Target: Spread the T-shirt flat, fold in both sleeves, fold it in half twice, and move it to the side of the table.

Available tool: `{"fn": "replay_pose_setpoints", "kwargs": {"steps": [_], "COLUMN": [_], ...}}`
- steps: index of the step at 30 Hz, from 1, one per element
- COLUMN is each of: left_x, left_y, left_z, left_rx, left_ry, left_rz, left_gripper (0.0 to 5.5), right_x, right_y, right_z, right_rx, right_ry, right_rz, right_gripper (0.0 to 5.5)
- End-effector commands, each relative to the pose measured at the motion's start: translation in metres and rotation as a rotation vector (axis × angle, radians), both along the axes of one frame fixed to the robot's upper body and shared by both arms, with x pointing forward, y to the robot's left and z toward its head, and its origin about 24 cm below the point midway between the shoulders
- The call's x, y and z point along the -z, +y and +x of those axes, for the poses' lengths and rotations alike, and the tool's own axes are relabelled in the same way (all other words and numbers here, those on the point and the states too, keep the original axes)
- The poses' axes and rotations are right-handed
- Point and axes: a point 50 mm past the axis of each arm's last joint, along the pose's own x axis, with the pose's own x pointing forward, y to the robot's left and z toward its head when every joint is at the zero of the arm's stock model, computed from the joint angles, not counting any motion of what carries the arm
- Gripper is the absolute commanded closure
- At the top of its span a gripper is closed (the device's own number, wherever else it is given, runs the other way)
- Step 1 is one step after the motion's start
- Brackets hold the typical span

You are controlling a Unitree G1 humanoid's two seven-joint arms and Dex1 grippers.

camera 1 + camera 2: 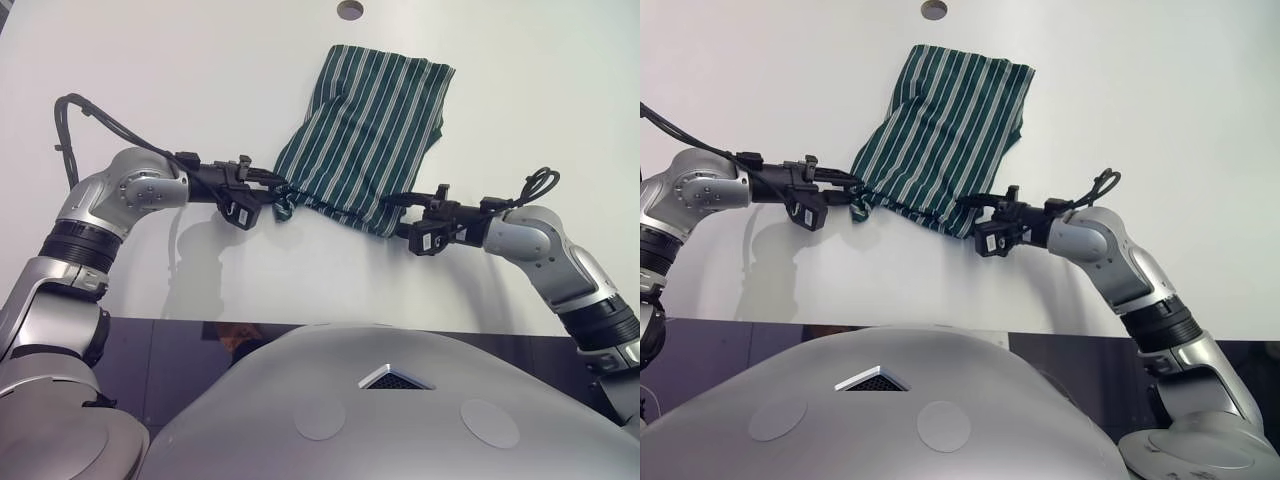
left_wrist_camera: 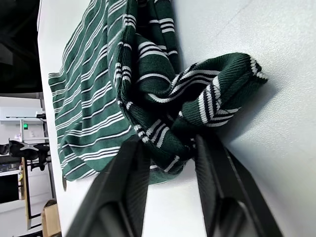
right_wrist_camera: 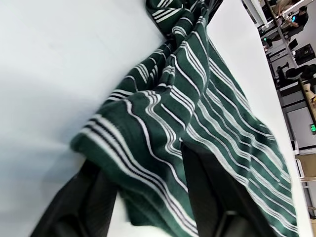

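T-shirt [image 1: 365, 130] lies on table [image 1: 150, 80], seemingly part-folded. Left gripper [image 2: 170, 148] pinches its near-left corner; right gripper [image 3: 148, 177] grips the near-right edge.

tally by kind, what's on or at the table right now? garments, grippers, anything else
T-shirt, green with white stripes: 1
Grippers: 2, the left gripper and the right gripper, each with jaws shut on a near corner of the shirt
Round grey disc at the far edge of the white table: 1
Total: 4
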Motion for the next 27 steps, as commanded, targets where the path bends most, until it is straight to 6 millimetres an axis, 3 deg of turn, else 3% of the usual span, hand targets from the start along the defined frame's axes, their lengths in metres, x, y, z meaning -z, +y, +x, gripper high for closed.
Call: {"fn": "replay_pose_setpoints", "kwargs": {"steps": [1, 4, 6, 12, 16, 19, 23, 27], "left_x": [0.026, 0.029, 0.027, -0.006, -0.052, -0.067, -0.052, -0.032], "left_y": [0.007, 0.011, 0.018, 0.026, 0.001, -0.018, -0.039, -0.049], "left_z": [-0.007, -0.008, -0.011, -0.04, -0.001, 0.042, 0.089, 0.111], "left_rx": [-0.098, -0.204, -0.277, -0.331, -0.378, -0.47, -0.666, -0.837], "left_ry": [0.18, 0.35, 0.504, 1.023, 1.148, 1.091, 0.977, 0.859], "left_rz": [0.081, 0.041, 0.023, -0.003, -0.27, -0.444, -0.485, -0.465], "left_gripper": [4.85, 5.42, 5.49, 5.49, 5.5, 5.5, 5.5, 5.5], "right_x": [0.019, 0.016, 0.014, -0.02, -0.041, -0.053, -0.049, -0.031], "right_y": [-0.013, -0.016, -0.018, -0.019, -0.025, -0.033, -0.044, -0.044], "right_z": [-0.002, 0.005, 0.005, -0.03, -0.002, 0.03, 0.074, 0.094], "right_rx": [0.003, 0.055, 0.106, 0.104, 0.239, 0.36, 0.6, 0.759], "right_ry": [0.063, 0.105, 0.198, 0.821, 1.0, 1.031, 1.039, 1.045], "right_rz": [-0.107, -0.068, -0.022, 0.172, 0.42, 0.564, 0.697, 0.703], "right_gripper": [4.06, 4.68, 5.08, 5.42, 5.42, 5.42, 5.43, 5.44]}}
